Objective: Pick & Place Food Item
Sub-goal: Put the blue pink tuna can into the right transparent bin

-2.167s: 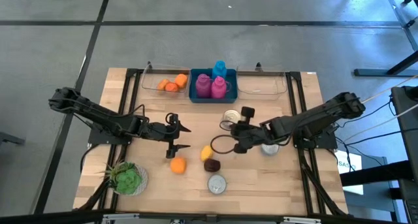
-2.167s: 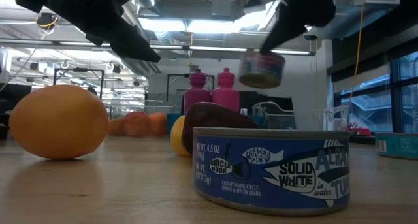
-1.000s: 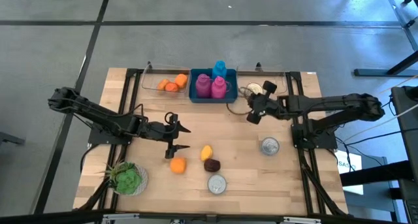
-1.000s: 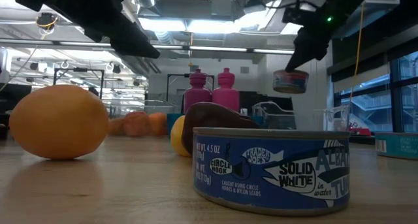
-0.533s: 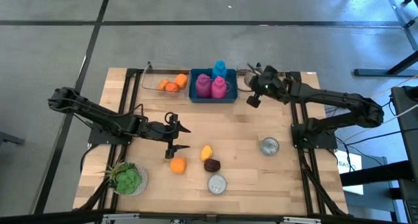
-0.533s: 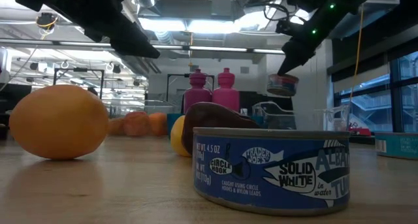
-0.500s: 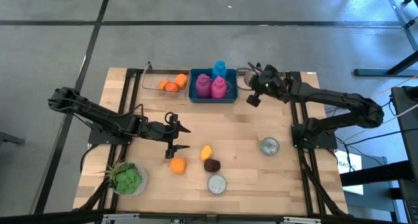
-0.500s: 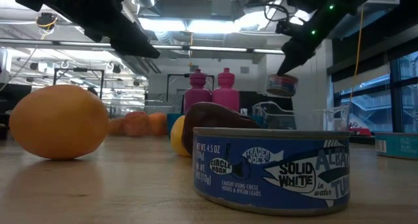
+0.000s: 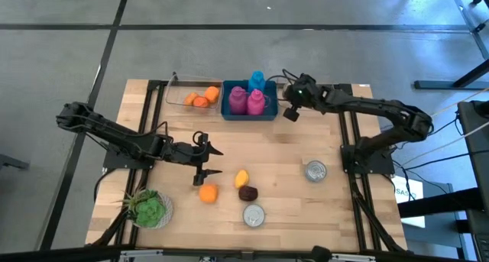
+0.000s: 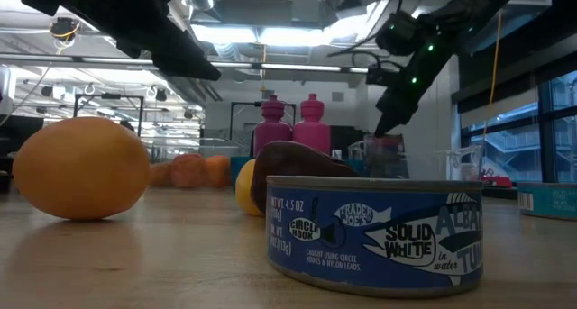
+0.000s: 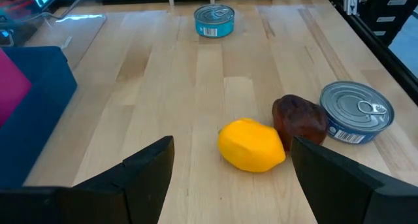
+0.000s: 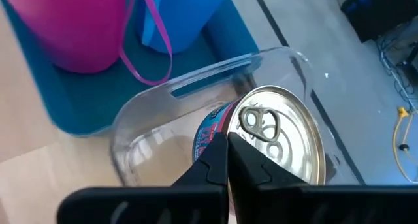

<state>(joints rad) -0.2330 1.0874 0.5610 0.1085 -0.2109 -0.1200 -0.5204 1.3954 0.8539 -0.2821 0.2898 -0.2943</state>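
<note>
Right gripper at the clear bin, fingers pinched together over a can.
Can is round metal with a pull-tab lid and blue label, hanging from the right gripper's fingers over the glossy transparent bin next to the blue tray. Left gripper hangs wide and empty above the wood table, near a smooth yellow lemon.
</note>
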